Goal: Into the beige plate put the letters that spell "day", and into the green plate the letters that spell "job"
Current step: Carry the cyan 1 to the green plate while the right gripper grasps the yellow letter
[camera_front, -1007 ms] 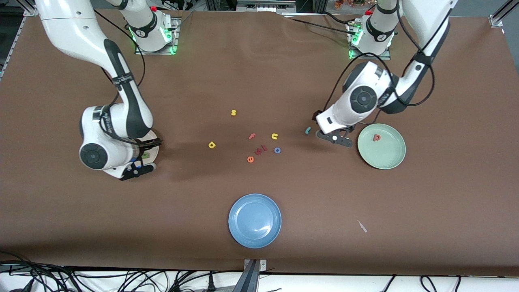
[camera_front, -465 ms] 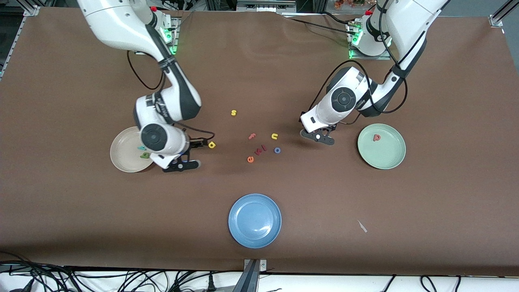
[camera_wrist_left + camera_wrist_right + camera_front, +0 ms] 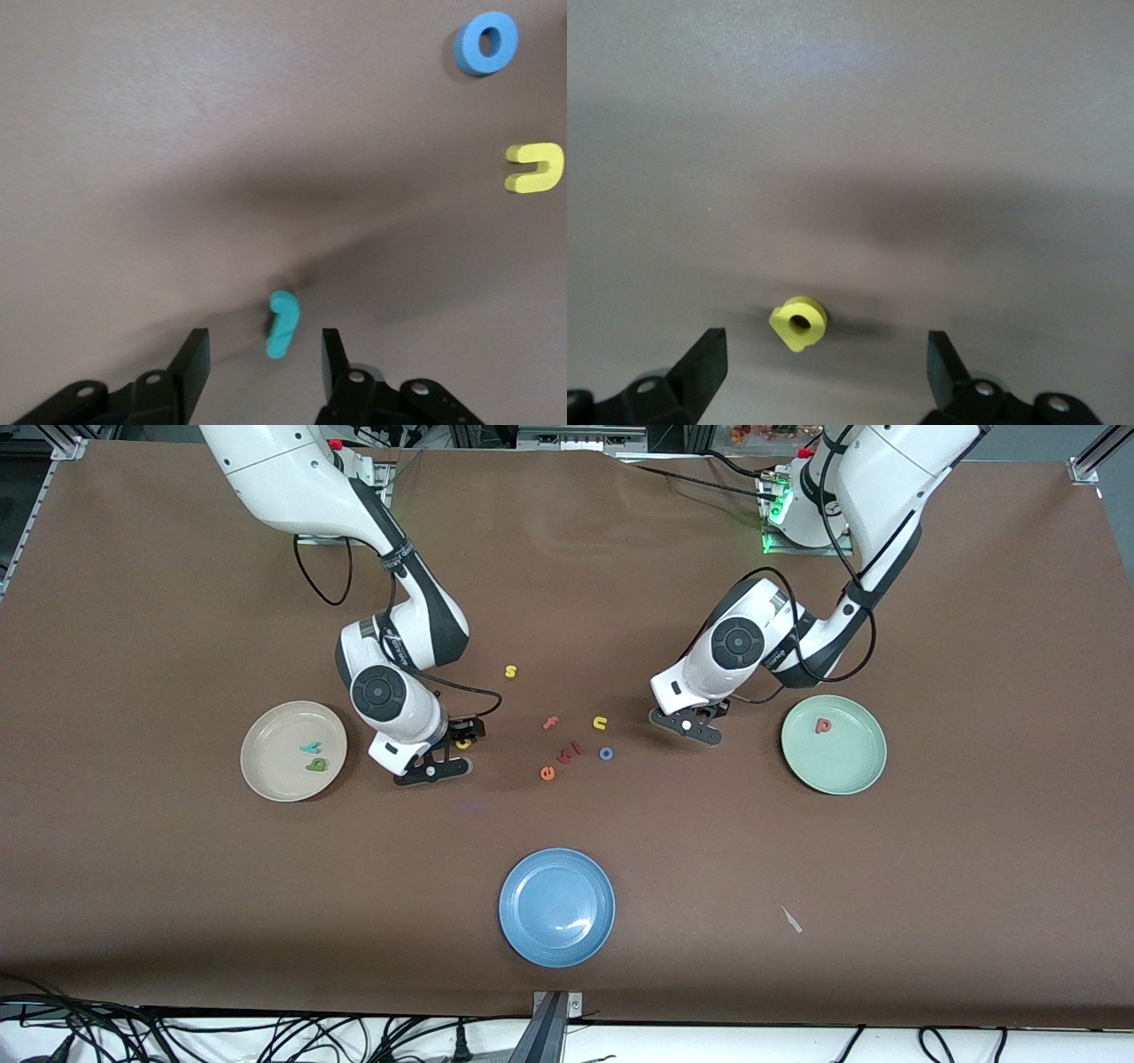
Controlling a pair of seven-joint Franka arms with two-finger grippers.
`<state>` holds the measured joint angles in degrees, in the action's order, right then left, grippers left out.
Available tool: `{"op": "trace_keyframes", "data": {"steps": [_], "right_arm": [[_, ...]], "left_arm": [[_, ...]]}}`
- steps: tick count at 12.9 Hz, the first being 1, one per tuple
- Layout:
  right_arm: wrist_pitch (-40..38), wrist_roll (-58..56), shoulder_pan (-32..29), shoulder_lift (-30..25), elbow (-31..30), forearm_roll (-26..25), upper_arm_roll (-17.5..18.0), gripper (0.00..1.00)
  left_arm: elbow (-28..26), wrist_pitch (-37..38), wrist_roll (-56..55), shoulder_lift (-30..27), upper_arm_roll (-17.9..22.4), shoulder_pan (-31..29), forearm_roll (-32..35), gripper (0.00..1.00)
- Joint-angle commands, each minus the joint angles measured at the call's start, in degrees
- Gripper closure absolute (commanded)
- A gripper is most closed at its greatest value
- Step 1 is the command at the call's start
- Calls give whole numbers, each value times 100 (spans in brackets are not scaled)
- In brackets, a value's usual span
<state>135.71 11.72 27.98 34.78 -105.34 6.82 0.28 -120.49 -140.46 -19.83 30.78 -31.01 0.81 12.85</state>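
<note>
Reading the front view as a clock, twelve toward the arm bases. My left gripper (image 3: 264, 347) is low over the table (image 3: 797, 850), fingers set narrow on either side of the teal "j" (image 3: 282, 325). There is a gap on both sides, so I am not gripping it, as far as the wrist view lets me judge. The green plate (image 3: 842, 766) sits at three o'clock with bare cloth between, and the pink "b" (image 3: 823, 726) lies in it near the middle. The blue "o" (image 3: 606, 754) is at eight o'clock.

My right gripper (image 3: 824, 343) is spread wide around the yellow "a" (image 3: 799, 322), clear of both fingers. The beige plate (image 3: 266, 775) at nine o'clock holds the green "d" (image 3: 315, 764) and the teal "y" (image 3: 310, 747), with open cloth in between.
</note>
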Motion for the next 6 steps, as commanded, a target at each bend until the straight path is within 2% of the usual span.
{"op": "trace_keyframes", "data": {"steps": [1,3,5,6], "right_arm": [[727,-64,-29,-209,-574,-23,139,0],[738,-99,49,-200,-584,-32,148,3],[738,-222,67,-182,-558,-50,148,9],[738,-275,67,-182,-566,-50,148,14]], "left_arm": [[-1,-201,-258,122,8,69,218,44],[-1,-201,-311,148,8,69,358,59],[-1,-209,-504,209,8,78,533,63],[-1,-209,-609,227,8,95,665,71]]}}
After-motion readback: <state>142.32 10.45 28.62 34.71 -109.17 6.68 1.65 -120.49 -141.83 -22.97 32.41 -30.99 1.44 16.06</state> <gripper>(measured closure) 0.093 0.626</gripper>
